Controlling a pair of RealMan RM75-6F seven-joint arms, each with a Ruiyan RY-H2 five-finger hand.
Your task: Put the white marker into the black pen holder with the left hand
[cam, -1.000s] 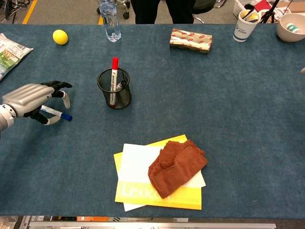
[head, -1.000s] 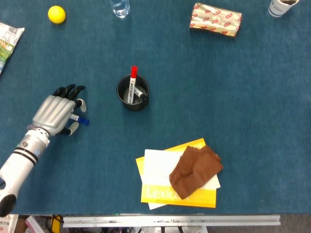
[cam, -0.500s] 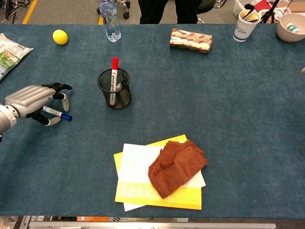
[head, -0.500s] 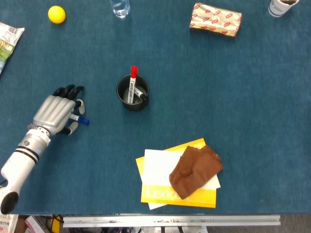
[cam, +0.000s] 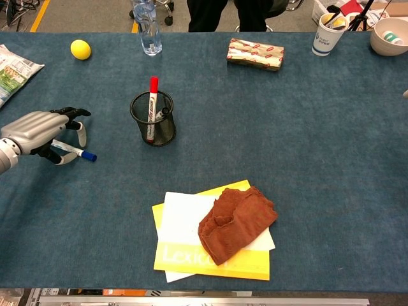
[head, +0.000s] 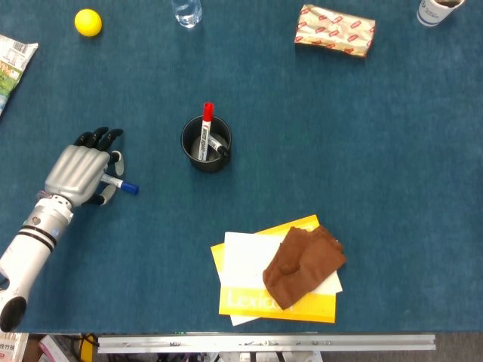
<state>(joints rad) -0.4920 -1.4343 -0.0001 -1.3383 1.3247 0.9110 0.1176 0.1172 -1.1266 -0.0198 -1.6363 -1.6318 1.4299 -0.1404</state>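
Observation:
The white marker (head: pixel 117 182) with a blue cap lies flat on the blue table at the left, cap pointing right; it also shows in the chest view as the marker (cam: pixel 75 151). My left hand (head: pixel 75 170) (cam: pixel 37 130) sits over its rear end with fingers loosely curved and apart, and the marker's front half sticks out from under them. The hand does not grip it. The black mesh pen holder (head: pixel 206 143) (cam: pixel 153 118) stands upright to the right of the hand, with a red-capped marker (cam: pixel 152 102) and a black one inside. My right hand is not visible.
A brown cloth (head: pixel 303 264) lies on white paper and a yellow book (head: pixel 249 302) at the front centre. At the far edge are a yellow ball (head: pixel 87 22), a water bottle (cam: pixel 146 29), a wrapped box (head: pixel 335 29) and a paper cup (cam: pixel 326 35). A printed bag (head: pixel 11 64) lies far left.
My left hand has slid a little to the left and away from the pen holder. The marker stays where it was, with more of its body showing.

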